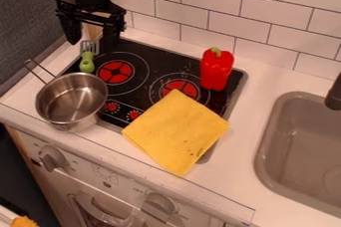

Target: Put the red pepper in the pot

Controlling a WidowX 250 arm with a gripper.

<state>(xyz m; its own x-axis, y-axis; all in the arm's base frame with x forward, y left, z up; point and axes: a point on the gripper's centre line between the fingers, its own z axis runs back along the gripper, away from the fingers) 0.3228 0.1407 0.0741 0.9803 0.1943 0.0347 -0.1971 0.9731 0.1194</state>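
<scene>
At the upper left, the black gripper (92,40) hangs over the stove's back left corner, open, its two fingers wide apart. The red pepper (216,69) stands upright with its green stem on top, on the right part of the black stovetop, well to the right of the gripper. The metal pot (71,100) sits at the left, below the gripper in the view, over the stove's left edge and the counter. Its inside looks empty, and its wire handle points to the upper left.
A yellow cloth (176,132) covers the stove's front right corner and part of the counter. A green-handled utensil (86,61) lies between gripper and pot. The tiled wall (263,34) rises behind, and a grey sink (299,154) with a dark faucet (334,94) is at the right.
</scene>
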